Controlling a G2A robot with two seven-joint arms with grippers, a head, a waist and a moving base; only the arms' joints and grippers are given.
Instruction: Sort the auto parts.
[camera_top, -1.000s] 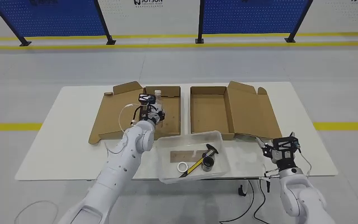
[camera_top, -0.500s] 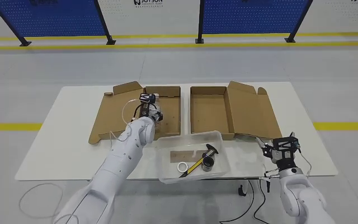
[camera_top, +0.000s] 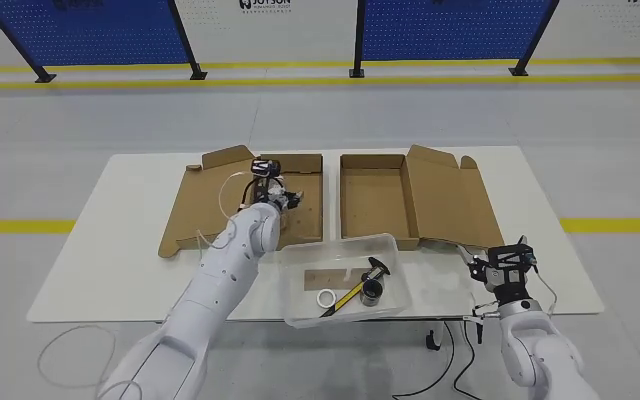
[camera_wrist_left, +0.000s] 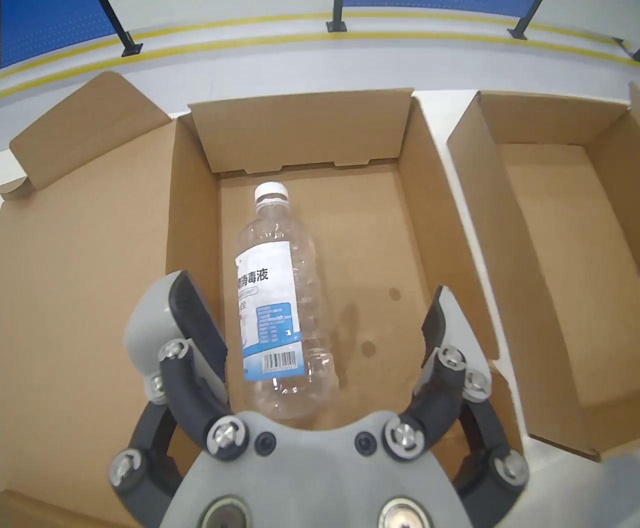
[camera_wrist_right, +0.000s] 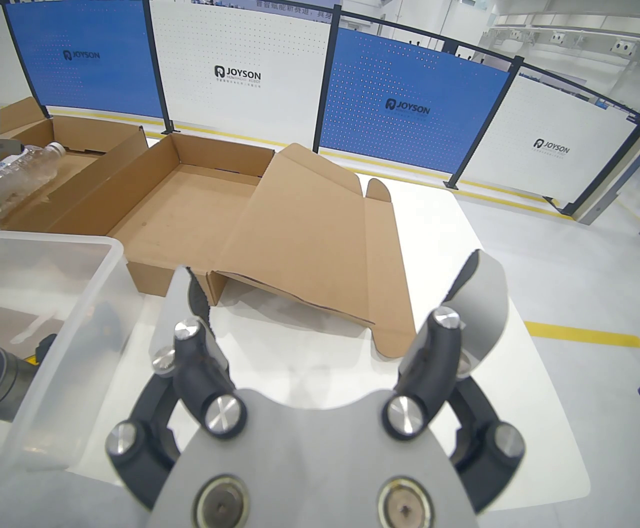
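The left end effector (camera_wrist_left: 312, 295) hangs over the open brown cardboard box (camera_wrist_left: 385, 240) on the left half of the white table (camera_top: 120, 250), its two fingers spread wide and holding nothing. Between those fingers, on the box floor, lies a clear plastic bottle (camera_wrist_left: 282, 280) with a white cap and a blue-and-white label, its cap pointing toward the box's far wall. It sits below the fingers, and they do not touch it. A second open brown cardboard box (camera_top: 375, 205) stands just beside the first, its lid flap folded out toward the table's right side. In front of the two boxes, at the table's near edge, stands a clear plastic bin (camera_top: 296, 300). It holds a small white ring (camera_top: 326, 298), a yellow-and-black hammer and a dark cylindrical part (camera_top: 372, 292). The right end effector (camera_wrist_right: 330, 270) hovers above the table's near right corner, near the second box's flap, its fingers apart and gripping nothing.
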